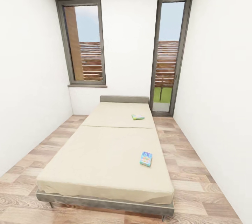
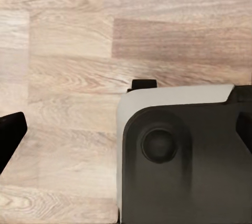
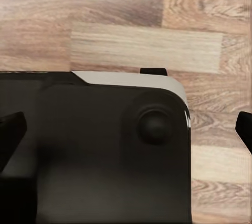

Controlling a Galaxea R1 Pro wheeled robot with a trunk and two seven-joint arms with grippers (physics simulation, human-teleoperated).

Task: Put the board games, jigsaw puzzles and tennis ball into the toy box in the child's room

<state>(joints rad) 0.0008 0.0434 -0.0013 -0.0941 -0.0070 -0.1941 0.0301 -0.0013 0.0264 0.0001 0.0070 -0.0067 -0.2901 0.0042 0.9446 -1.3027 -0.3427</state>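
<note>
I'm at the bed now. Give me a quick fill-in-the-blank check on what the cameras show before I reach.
1. The number of board games lying on the bed is ____.
2. The near board game and the far board game both lie toward the bed's ____ side in the head view.
3. Both wrist views look down on a floor made of ____.
4. The wall behind the headboard has a window and a tall glass ____.

Missing words: two; right; wood; door
</note>
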